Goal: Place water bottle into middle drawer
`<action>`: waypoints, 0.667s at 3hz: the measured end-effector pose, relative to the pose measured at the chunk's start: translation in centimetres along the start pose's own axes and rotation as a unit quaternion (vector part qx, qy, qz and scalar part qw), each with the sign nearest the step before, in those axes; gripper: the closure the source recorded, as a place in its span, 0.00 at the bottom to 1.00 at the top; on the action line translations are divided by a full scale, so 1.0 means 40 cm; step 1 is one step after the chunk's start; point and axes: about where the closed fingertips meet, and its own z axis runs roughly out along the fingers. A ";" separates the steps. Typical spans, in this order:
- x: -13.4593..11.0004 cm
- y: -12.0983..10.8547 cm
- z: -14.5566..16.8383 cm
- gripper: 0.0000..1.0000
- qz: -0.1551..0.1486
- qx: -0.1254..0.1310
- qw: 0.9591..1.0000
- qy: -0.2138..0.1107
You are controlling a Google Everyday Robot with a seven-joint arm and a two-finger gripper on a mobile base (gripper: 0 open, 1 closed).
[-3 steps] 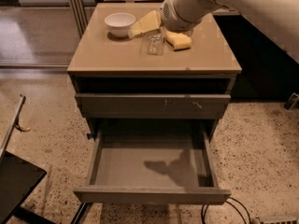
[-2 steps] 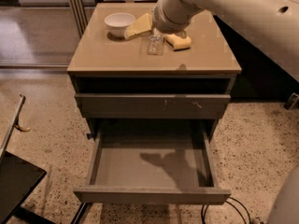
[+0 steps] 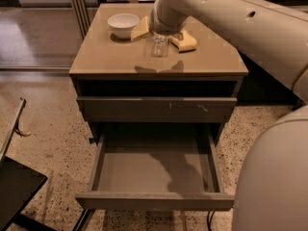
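Note:
The water bottle (image 3: 160,46), small and clear, stands upright on the cabinet top (image 3: 115,57), between a white bowl and a yellow sponge. My gripper (image 3: 161,33) is directly above the bottle's top, partly hidden under my pale wrist, and I cannot tell whether it touches the bottle. The middle drawer (image 3: 154,201) is pulled fully open low in front, with a plain front and a bare grey floor (image 3: 139,170). My arm's shadow falls on that floor.
A white bowl (image 3: 123,23) sits at the back left of the top. One yellow sponge (image 3: 186,41) lies right of the bottle and the yellow piece (image 3: 140,28) left of it is my gripper's finger. The drawer with a scratched front (image 3: 159,109) is closed. My arm fills the right side. A dark chair (image 3: 14,186) stands at lower left.
My arm has swung closer across the right of the view and the wrist has settled lower over the bottle. The bottle, bowl, sponge and drawers have not moved.

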 end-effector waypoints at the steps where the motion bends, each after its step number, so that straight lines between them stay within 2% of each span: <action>1: -0.016 -0.005 0.036 0.33 0.002 0.012 1.000 -0.003; 2: -0.023 -0.024 0.072 0.25 0.004 0.031 1.000 0.003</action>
